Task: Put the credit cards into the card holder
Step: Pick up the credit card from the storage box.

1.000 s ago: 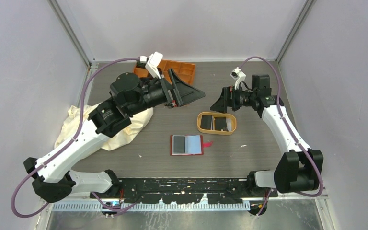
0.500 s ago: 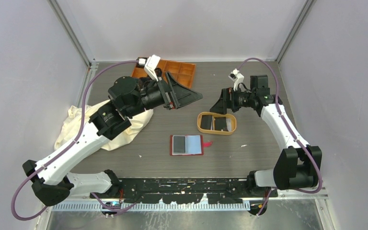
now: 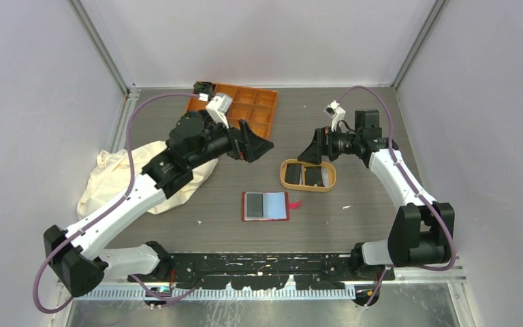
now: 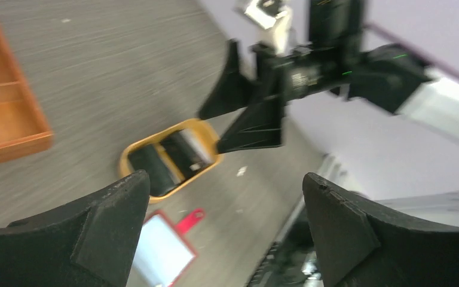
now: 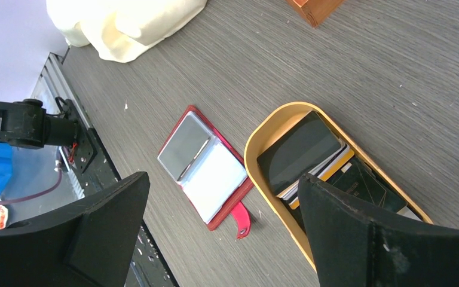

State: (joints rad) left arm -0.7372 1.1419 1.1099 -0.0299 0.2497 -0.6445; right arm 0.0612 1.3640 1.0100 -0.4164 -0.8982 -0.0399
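The red card holder (image 3: 265, 206) lies open and flat on the table, grey and light-blue pockets up, with its snap tab pointing right. It also shows in the right wrist view as the card holder (image 5: 203, 167). The credit cards (image 3: 293, 174), mostly black, lie stacked in a tan oval tray (image 3: 306, 189); the right wrist view shows the cards (image 5: 299, 152) with light and yellow edges beneath. My left gripper (image 3: 265, 145) hangs open above the table left of the tray, holding nothing. My right gripper (image 3: 308, 153) hovers open well above the tray's far edge, also with nothing in it.
An orange compartment box (image 3: 248, 105) sits at the back, just behind the left gripper. A cream cloth (image 3: 119, 178) is bunched at the left under the left arm. Grey enclosure walls close in on three sides. The arm bases' rail (image 3: 265, 262) runs along the near edge.
The left arm has drawn its gripper back to the left and clearly lower, uncovering more of the orange box. The right gripper has shifted only slightly. Both stay open.
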